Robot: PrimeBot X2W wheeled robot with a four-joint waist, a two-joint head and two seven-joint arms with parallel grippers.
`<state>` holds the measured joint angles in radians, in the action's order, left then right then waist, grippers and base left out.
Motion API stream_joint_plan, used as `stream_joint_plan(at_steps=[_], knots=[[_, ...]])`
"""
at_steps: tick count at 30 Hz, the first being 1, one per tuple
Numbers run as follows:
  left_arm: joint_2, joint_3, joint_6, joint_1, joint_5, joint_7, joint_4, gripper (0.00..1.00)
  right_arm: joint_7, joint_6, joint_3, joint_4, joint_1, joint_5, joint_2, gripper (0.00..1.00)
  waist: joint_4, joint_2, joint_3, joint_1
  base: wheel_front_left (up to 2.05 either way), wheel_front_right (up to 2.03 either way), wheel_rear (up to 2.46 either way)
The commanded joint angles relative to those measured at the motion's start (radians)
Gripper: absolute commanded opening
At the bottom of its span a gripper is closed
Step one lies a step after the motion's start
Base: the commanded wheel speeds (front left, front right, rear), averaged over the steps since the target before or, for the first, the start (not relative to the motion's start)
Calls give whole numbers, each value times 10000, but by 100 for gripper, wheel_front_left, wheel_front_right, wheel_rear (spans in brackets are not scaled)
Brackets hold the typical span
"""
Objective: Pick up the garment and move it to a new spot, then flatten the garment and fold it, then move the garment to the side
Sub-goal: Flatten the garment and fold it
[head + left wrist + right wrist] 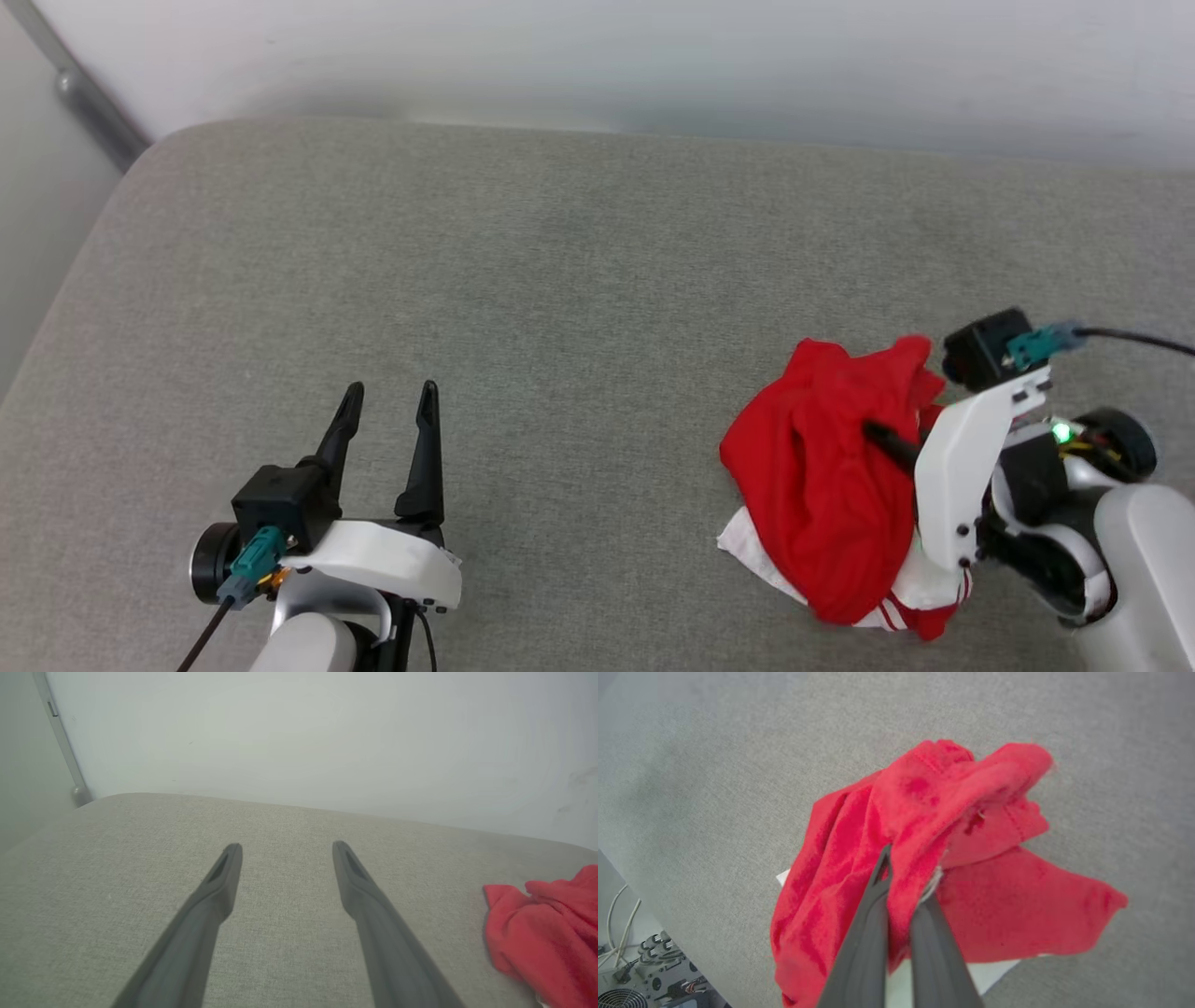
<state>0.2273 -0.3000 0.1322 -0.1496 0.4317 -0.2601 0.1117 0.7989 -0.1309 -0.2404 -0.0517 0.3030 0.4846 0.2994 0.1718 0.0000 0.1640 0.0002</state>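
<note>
The garment (pixel 822 485) is lying crumpled at the near right of the pad (pixel 560 280), the right gripper (pixel 908 877) pinching a red fold. The pick-up seems to be beginning, and it is probably calling next for a lift clear. The left gripper (pixel 390 387) is standing wide open, well apart. Bare pad is stretching leftward; one pad edge is running near the garment.

ROBOT TAKES HOLD: The right gripper (pixel 911 870) was clamped on a raised fold of the garment (pixel 822 485), its two dark fingers (pixel 864 942) nearly together with red cloth pinched between them. Its white wrist bracket (pixel 962 476) leaned over the garment's right edge, the pale forearm (pixel 1144 560) angled in behind. Well to the garment's left, the left gripper (pixel 392 386) hung above the pad with its fingers spread wide, apparently touching nothing.
</note>
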Motion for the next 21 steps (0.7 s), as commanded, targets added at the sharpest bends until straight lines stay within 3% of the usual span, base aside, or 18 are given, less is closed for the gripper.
stream_joint_plan(at_steps=[1, 9, 16, 21], knots=[[-28, 118, -85, -104, -71, -69, 9, 100, -268, 3, 37, 252, 336, 12, 96, 0, -183, 0, -45, -2, 0, 0, 0], [-112, 279, -167, 65, -252, -50, -27, 100, -960, 3, 1395, 803, 501, -176, 241, 0, -792, 0, -224, -2, 0, 0, 0], [-121, 348, -223, 176, -335, -51, -37, 100, -1391, 3, 4519, 277, -726, -474, -221, 0, -1251, 0, -243, -2, 0, 0, 0], [-69, 357, -198, 244, -329, -51, -15, 100, -1787, 3, 6017, -917, -1585, -605, -818, 0, -1432, 0, -169, -2, 0, 0, 0]])
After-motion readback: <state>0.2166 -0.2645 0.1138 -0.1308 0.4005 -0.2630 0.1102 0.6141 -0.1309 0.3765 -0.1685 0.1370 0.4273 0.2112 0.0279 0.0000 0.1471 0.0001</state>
